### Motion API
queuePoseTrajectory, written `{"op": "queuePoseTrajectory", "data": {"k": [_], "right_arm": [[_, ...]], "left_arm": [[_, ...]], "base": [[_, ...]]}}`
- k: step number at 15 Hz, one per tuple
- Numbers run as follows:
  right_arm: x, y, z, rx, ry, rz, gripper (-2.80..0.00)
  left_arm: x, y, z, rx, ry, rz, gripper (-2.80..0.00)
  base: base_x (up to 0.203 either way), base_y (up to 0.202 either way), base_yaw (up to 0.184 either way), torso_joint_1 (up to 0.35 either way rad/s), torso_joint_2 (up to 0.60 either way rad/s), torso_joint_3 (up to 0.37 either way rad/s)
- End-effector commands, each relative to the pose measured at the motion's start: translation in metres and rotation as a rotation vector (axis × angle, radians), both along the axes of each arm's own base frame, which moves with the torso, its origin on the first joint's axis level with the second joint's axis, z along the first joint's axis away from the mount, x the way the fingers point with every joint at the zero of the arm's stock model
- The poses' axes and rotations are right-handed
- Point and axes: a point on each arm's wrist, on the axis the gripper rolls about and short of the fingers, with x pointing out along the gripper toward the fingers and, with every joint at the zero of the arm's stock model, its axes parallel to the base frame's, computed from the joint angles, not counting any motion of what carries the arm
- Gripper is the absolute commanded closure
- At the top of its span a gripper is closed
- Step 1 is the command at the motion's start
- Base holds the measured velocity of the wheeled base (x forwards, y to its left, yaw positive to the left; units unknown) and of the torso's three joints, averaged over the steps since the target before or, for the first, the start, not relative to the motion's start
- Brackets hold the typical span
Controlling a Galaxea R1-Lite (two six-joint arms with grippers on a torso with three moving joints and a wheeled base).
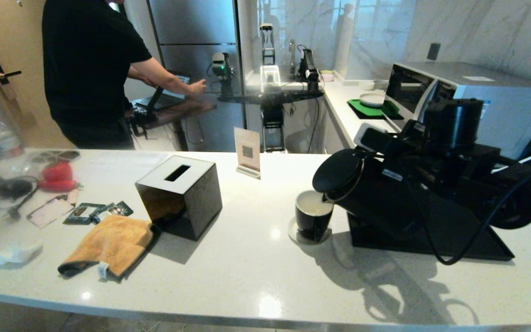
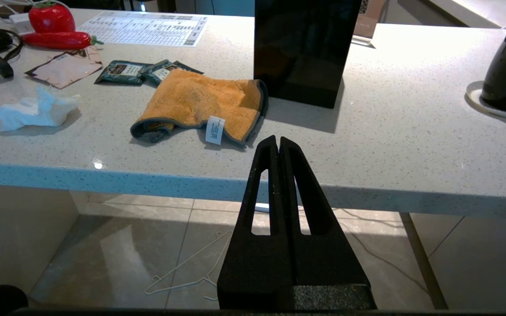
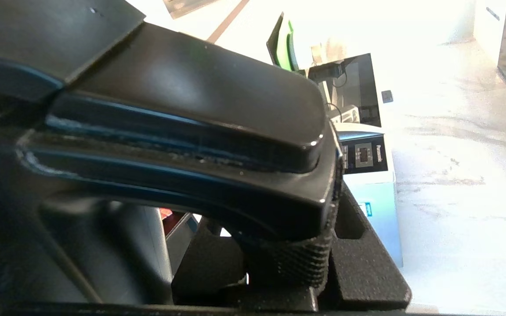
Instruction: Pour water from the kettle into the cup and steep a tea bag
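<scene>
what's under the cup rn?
The cup stands on a small white coaster on the counter. The coaster's middle is covered. The kettle tips over the rim.

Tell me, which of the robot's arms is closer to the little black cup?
The right. Its gripper clamps the kettle, tilted with its spout at the cup. The left gripper hangs off the counter's front edge, well away.

bench (image 2: 389, 145): pale speckled stone, polished
cup (image 1: 314, 216): glossy black, white inside
kettle (image 1: 376, 193): matt black
cloth (image 2: 200, 105): orange, fuzzy
tissue box (image 1: 180, 196): glossy black
</scene>
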Motion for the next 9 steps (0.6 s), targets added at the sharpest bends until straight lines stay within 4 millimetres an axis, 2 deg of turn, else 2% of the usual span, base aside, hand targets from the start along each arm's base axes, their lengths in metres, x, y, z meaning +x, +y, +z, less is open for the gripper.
{"op": "queuePoseTrajectory", "data": {"k": [1, 9], "right_arm": [[-0.0007, -0.0001, 0.0009, -0.006, -0.004, -0.001, 0.0], [-0.0008, -0.0002, 0.0031, -0.024, -0.011, 0.002, 0.0]], "left_arm": [[0.0001, 0.0, 0.0, -0.001, 0.001, 0.0, 0.0], [0.0001, 0.0, 0.0, -0.001, 0.001, 0.0, 0.0]], "base": [[0.0, 0.0, 0.0, 0.0, 0.0, 0.0], [0.0, 0.0, 0.0, 0.0, 0.0, 0.0]]}}
